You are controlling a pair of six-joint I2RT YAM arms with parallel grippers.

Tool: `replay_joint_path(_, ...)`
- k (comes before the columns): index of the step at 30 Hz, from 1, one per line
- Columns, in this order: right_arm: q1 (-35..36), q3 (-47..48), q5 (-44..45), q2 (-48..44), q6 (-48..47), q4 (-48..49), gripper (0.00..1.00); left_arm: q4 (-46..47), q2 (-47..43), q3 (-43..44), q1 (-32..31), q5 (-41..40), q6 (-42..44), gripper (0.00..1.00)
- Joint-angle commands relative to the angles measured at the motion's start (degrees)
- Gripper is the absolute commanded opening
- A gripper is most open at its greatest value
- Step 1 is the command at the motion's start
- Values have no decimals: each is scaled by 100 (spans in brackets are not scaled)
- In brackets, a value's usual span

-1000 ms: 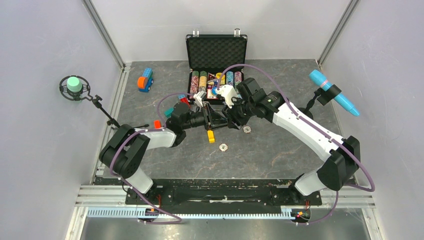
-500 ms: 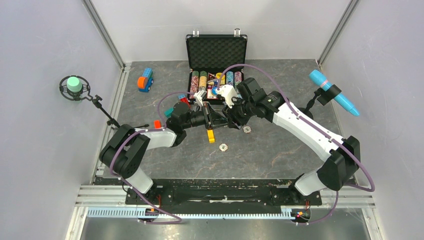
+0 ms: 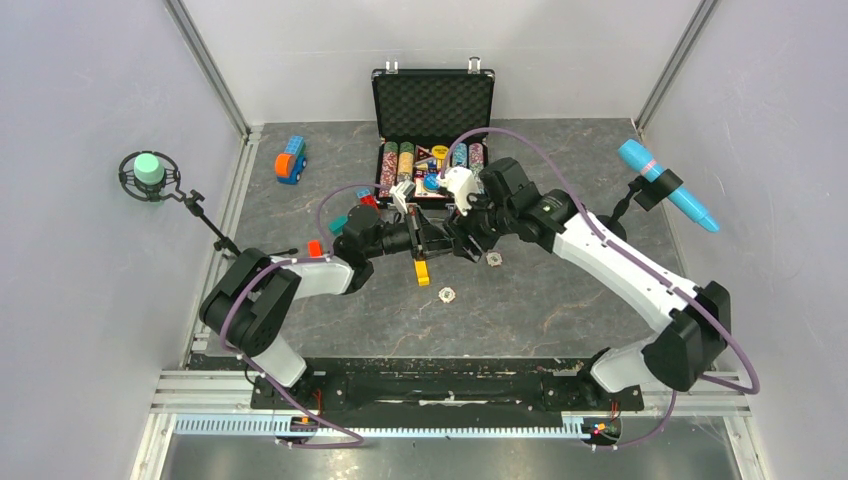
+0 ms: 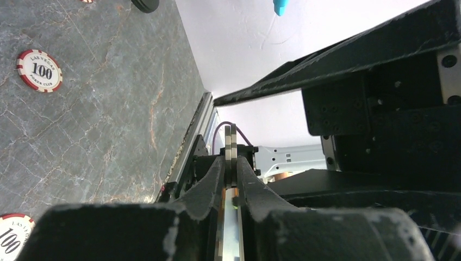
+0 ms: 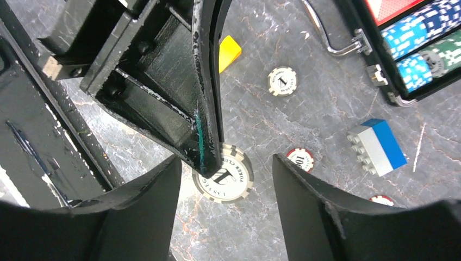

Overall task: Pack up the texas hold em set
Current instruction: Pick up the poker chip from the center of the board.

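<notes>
Unfinished: the briefcase (image 3: 433, 100) stands open, loose chips (image 3: 446, 294) dot the surface (image 3: 560, 290), left pincer (image 4: 231, 161) clamps one chip (image 5: 231, 180), right pincer (image 5: 224, 163) gapes around it.

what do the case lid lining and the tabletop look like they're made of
The case lid lining looks like dark matte foam, going by its dimpled egg-crate grid. The tabletop looks like grey stone or a stone-print laminate, smooth with pale veins; I cannot tell which.

Black case (image 3: 433, 100), black-white chip (image 5: 224, 176), yellow block (image 5: 229, 50), blue-white brick (image 5: 377, 145), grey marbled table (image 3: 560, 290)
</notes>
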Motion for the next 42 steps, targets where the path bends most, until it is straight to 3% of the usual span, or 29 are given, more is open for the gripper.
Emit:
replay_joint_path(1, -163, -181, 84, -590, 381, 950, 66, 174, -35, 107, -47, 240, 39, 2)
replay_joint_path(9, -1524, -1193, -399, -1368, 1918, 2357, 62, -322, -408, 115, -4, 119, 559, 2)
replay_joint_path(14, -2160, -1935, -2008, -1521, 2807, 3256, 57, -364, -671, 112, 23, 107, 815, 2)
replay_joint_path(24, -2332, -2448, -3597, -1268, 3736, 4329, 55, -328, -823, 196, 94, 90, 998, 2)
replay_joint_path(42, -2332, -2779, -4373, -1012, 4123, 4890, 46, 224, -701, 293, 85, 257, 684, 2)
